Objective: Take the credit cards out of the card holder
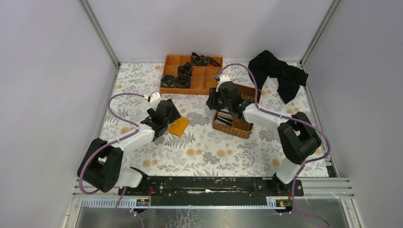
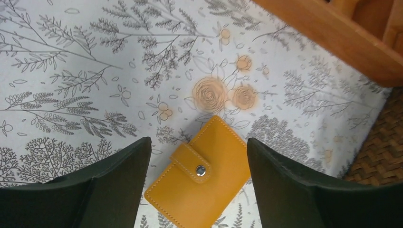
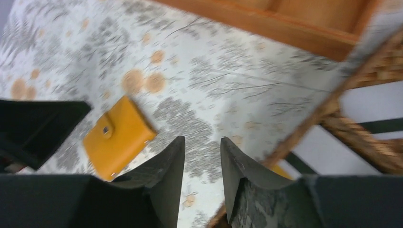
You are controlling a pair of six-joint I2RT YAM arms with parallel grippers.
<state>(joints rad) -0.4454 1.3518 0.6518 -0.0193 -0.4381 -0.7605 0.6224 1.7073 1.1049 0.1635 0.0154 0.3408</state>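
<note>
closed card holder [image 2: 202, 176] lies between fingers [image 2: 119, 183] of spread left hand [image 2: 198, 141]

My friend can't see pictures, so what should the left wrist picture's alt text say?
A closed orange-tan card holder, strap snapped shut, lies on the flowery tablecloth between the left tool's two open fingers. An orange tray's edge and a wicker basket show at right.

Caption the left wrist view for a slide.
Open left gripper straddling the closed, snapped-shut card holder on the floral table cover.
</note>
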